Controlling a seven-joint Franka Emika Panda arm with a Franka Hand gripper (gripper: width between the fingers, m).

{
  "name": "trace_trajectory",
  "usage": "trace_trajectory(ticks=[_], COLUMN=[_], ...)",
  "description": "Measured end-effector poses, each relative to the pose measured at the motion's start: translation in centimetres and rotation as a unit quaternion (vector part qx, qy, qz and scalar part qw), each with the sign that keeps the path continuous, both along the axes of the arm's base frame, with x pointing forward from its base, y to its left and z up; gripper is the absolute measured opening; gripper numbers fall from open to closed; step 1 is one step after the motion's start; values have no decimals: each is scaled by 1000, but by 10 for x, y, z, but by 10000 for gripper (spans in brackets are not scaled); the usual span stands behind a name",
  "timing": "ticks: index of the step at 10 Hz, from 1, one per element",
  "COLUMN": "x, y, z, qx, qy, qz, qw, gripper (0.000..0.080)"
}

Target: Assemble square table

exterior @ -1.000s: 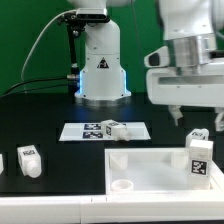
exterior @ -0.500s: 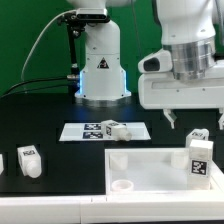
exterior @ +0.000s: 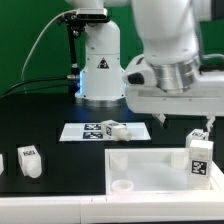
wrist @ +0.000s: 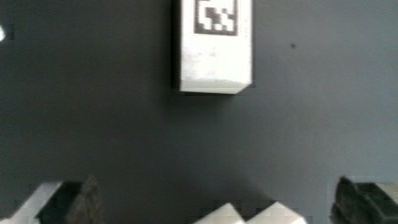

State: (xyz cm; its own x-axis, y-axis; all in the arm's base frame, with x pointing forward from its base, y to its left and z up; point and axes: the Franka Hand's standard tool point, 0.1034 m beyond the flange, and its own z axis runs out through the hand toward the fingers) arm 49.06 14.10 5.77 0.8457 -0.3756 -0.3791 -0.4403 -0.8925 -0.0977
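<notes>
- We take the large flat white plastic square top [exterior: 155, 166] as our landmark; it lies flat on the black counter [exterior: 60, 150], towards the front of the exterior view and to its right.
- One short chunky white leg with a black-and-white tag [exterior: 199, 157] stands upright on the top, close to the edge at the exterior view's right.
- A second tagged white leg [exterior: 198, 135] sits on the counter just behind the top's far edge.
- A third tagged leg [exterior: 115, 129] lies on the marker board [exterior: 78, 131], which is behind the top, towards the exterior view's left.
- A fourth tagged leg [exterior: 28, 160] lies on the counter well apart from the top, to the exterior view's left.
- The white robot arm [exterior: 165, 50] reaches over the counter behind the top; its jaws hang above the counter near the second leg, touching nothing.
- The jaws are spread wide, with nothing between them.
- In the wrist view a tagged white leg [wrist: 214, 45] lies on the dark counter ahead of the jaw tips, apart from them; we cannot tell which leg it is.
</notes>
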Motion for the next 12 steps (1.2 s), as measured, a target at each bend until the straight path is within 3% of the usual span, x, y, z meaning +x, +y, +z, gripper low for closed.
trace_trajectory(ticks=[1,2,4,6,8,10,12], x=[1,-8,-8,-13,-27,-29,-27], y=[10,15,5,-1,8,6,2], z=[1,1,-1,-5,-17,-19,-22], qx=[0,6,11,31,53,61,54], qy=[-5,28,77,138,192,218,213], qz=[32,42,19,5,-43,-45,-48], qw=[999,999,997,990,979,973,974], gripper=[649,649,649,649,649,649,649])
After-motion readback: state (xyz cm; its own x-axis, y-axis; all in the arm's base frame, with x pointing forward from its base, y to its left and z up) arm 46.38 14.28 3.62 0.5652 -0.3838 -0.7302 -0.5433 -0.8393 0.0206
